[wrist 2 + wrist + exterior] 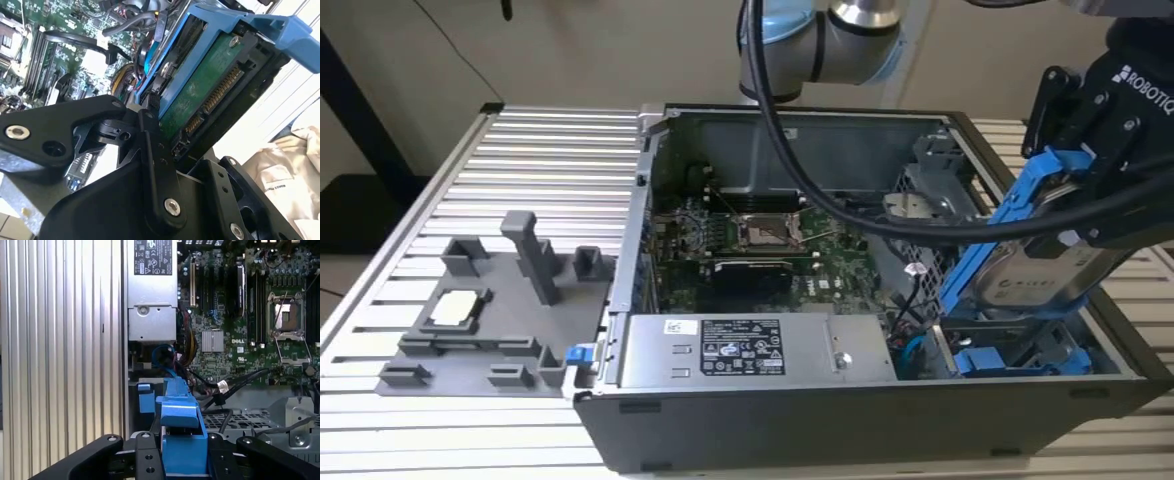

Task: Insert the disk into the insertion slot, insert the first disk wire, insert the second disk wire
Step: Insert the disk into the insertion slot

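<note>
My gripper [1074,205] is shut on the disk [1034,278], a silver-grey drive in a bright blue caddy. I hold it tilted steeply, above the corner of the open computer case at the exterior view's right. Its lower end hangs just over the insertion slot [1014,357], a bay with blue rails in the grey drive cage. In the second wrist view the disk's green underside [207,97] and its connector sit between my black fingers [150,145]. The first wrist view looks down over the blue caddy [180,437] into the case. A blue cable [914,347] lies loose beside the cage.
A grey labelled power-supply box [747,350] sits along the case's front wall, next to the slot. The motherboard [761,240] lies behind it. My arm's black cables [854,212] cross over the case. A grey fixture [494,310] stands on the slatted table [454,170].
</note>
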Controlling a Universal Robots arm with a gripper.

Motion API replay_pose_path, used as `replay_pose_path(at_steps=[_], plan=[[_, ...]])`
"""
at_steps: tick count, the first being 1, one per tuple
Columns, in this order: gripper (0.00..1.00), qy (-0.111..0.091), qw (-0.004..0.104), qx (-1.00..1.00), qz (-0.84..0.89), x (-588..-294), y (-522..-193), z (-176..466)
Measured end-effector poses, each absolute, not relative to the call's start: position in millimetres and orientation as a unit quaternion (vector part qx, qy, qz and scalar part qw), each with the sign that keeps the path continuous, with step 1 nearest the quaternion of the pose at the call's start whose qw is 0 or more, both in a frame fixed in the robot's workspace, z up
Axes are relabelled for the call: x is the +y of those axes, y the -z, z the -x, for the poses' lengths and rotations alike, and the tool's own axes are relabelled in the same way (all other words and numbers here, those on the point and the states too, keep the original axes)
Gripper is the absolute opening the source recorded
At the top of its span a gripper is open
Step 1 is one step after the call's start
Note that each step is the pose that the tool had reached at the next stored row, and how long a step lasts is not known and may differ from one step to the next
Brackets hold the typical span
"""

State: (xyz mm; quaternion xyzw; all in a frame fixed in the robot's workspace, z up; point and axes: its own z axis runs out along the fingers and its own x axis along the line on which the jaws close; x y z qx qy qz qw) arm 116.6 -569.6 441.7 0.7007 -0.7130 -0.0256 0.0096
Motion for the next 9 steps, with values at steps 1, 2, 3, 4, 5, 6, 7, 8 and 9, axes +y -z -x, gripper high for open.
replay_pose_path(at_steps=[1,2,3,4,5,6,7,8,9], plan=[[0.33,0.026,0.009,-0.713,-0.701,-569.6,-440.6,-117.2],[0.33,0.026,0.009,-0.713,-0.701,-569.6,-439.7,-117.8],[0.33,0.027,0.009,-0.713,-0.701,-569.6,-438.7,-118.5],[0.33,0.027,0.008,-0.713,-0.701,-569.6,-437.7,-119.3],[0.33,0.027,0.008,-0.713,-0.701,-569.6,-436.8,-120.0],[0.33,0.027,0.008,-0.713,-0.701,-569.6,-436.0,-120.7],[0.33,0.028,0.008,-0.713,-0.701,-569.6,-435.0,-121.4],[0.33,0.028,0.008,-0.713,-0.701,-569.6,-434.2,-121.9],[0.33,0.028,0.007,-0.713,-0.701,-569.6,-433.2,-122.3]])
